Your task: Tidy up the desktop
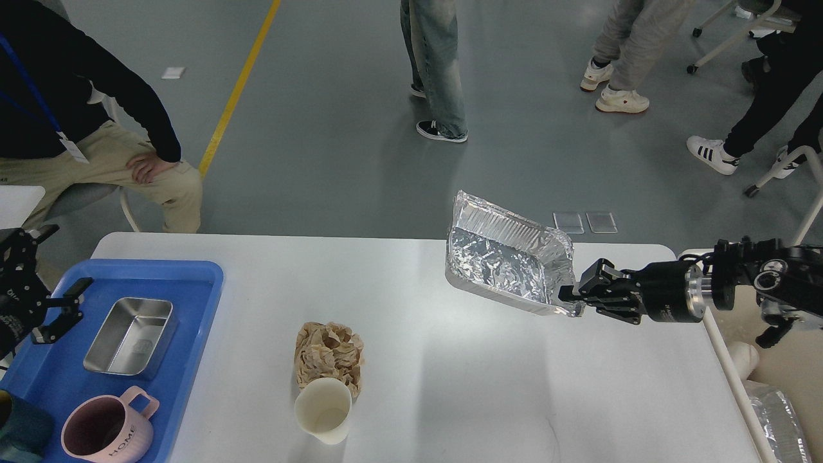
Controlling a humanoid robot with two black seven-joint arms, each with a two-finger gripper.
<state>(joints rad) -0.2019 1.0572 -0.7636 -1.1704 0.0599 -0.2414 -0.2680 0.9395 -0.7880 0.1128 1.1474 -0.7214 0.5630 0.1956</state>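
Currently, head view, the only one. Right gripper (568, 299) clenched on the near-right rim of a crumpled silver foil tray (501, 267), holding it tilted and lifted above the far right part of the wide white desktop (450, 386). Left gripper (54, 308) at the left edge, over the blue plastic tray (193, 334); fingers spread, holding nothing. In that tray: a rectangular steel tin (132, 335) and a pink mug (109, 434). Mid-desktop, near edge: a crumpled brown paper wad (329, 354) touching a white paper cup (323, 409).

Step, by my reading: bringing the foil tray in over the desktop. Next calls for moving it slowly left, further in over the desktop, without the thin rim tearing or slipping.
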